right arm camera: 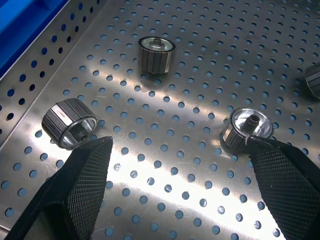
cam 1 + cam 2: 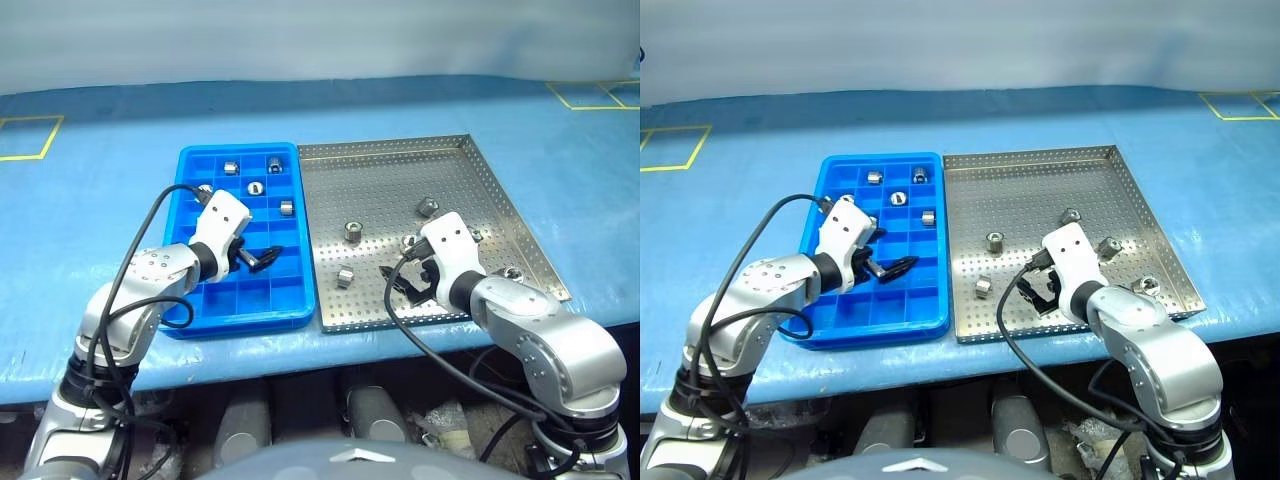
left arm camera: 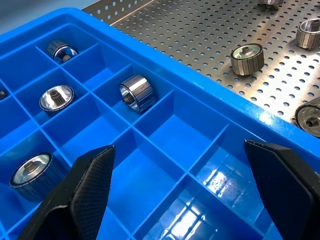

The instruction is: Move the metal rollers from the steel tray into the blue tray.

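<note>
Blue-covered worktop (image 2: 90, 190); left fingers (image 2: 262, 259) spread empty over blue tray (image 2: 190, 325), right fingers (image 2: 408, 283) spread at steel tray's (image 2: 500, 185) six o'clock.

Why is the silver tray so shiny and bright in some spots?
Right wrist view: lamp light bounces off the perforated silvery steel tray in a bright streak running between the small shiny metal rollers. Left wrist view: the bright blue plastic compartment tray shows white glare on its glossy floor.

Right forearm covers the steel tray (image 2: 400, 160)'s six-o'clock-right corner, half hiding a roller (image 2: 512, 272) there. In the right wrist view, another roller (image 1: 314, 80) is cut by the edge. Rollers' central holes: too small from overhead.
</note>
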